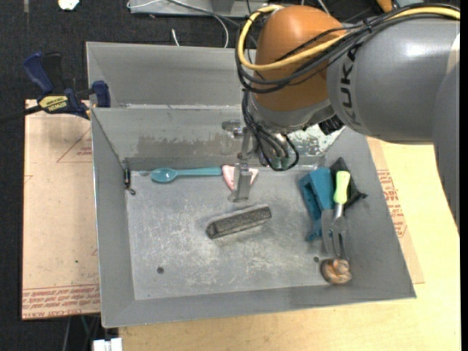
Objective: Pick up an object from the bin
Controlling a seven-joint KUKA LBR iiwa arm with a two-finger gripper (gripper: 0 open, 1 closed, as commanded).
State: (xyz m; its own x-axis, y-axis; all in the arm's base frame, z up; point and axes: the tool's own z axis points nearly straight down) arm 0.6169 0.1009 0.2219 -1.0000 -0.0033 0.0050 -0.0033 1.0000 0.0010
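Several things lie in this bin (110,196), arm. Which one are you over?

I hang over a small pink thing (231,175) near the middle of the floor, toward the back wall. My gripper (242,185) is low, across that thing's middle, and looks to be touching it.

Is the gripper apart or together?

I cannot tell. From above, its tip reads as one narrow grey shape, and I cannot see whether the pink thing is clamped in it.

What lies nearest?

A teal plastic spoon (183,172) lies flat to the left, its handle end near the pink thing and its bowl toward the left wall. A dark grey bar (239,221) lies just in front of me, slightly tilted and apart from the gripper.

And on the right?

A blue thing (316,192) lies there with a yellow-green-handled tool (340,189) across it. A brown rounded thing (336,270) sits near the front right corner. All three are well apart from my gripper.
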